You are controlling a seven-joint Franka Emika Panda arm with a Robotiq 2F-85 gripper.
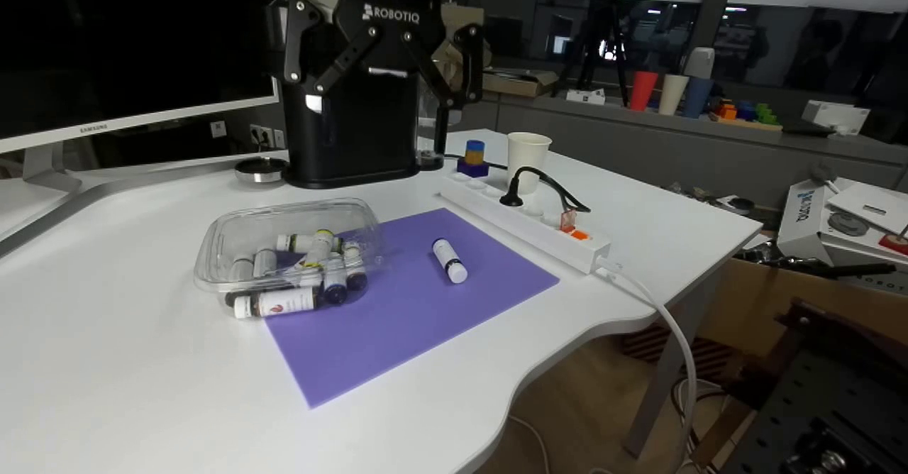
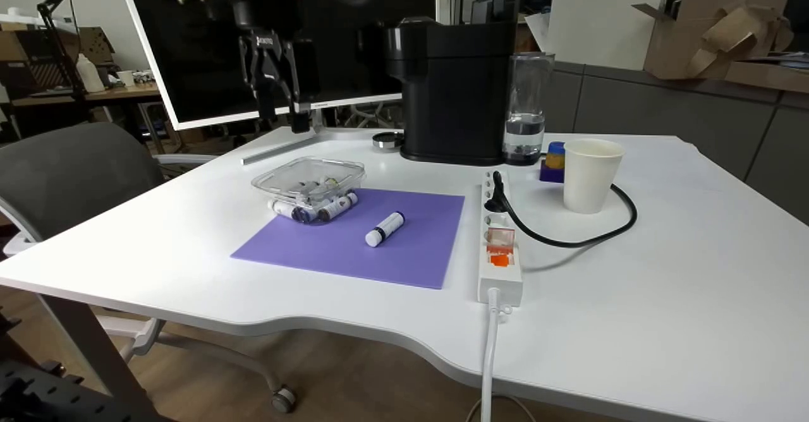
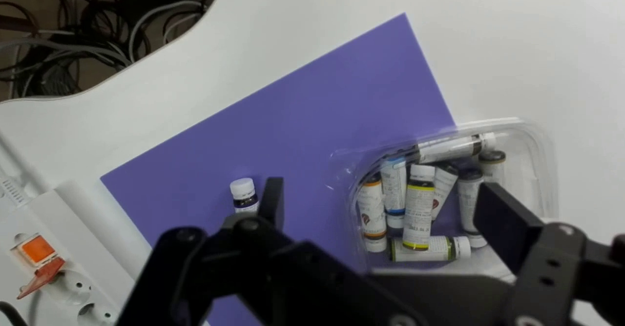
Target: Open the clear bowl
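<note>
Vials (image 3: 419,206) could be spilling: my gripper (image 3: 381,204) is gaping empty; I'm fearing a one-sided tug tipping the clear plastic container (image 3: 544,165) at wrist-view four o'clock.

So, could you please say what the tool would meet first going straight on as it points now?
Probably the clear bowl, since the open tool frames part of it in the wrist view, though depth is hard to judge.
</note>
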